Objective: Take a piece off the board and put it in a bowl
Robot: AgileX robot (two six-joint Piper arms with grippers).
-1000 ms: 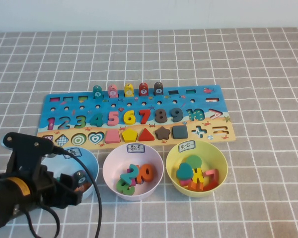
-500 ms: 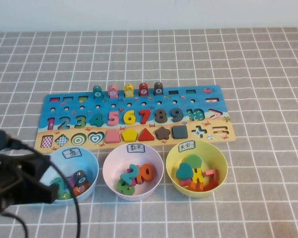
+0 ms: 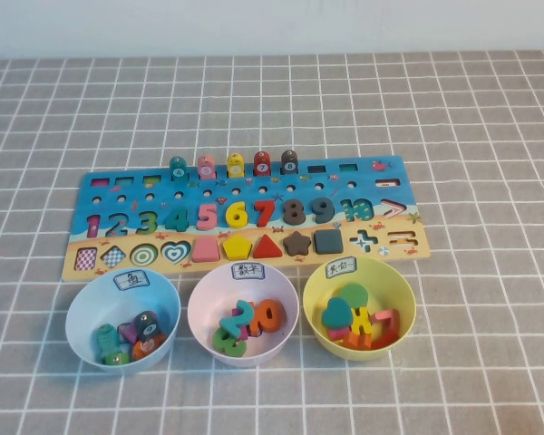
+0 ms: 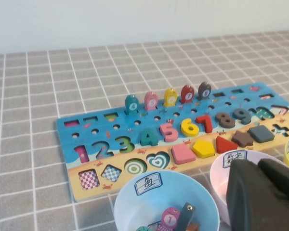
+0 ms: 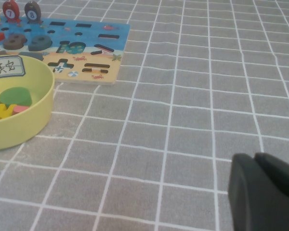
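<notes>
Near pale blue bowl (image 4: 166, 202), left gripper (image 4: 266, 195) (empty)

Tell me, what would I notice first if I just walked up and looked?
Probably the long colourful board across the middle of the table, with its bright numerals and five little fish pegs standing along its far edge. Then three bowls in front of it: the pale blue bowl on the left holding the green piece, then lilac-pink and yellow-green. Both hands are drawn back, empty.
</notes>
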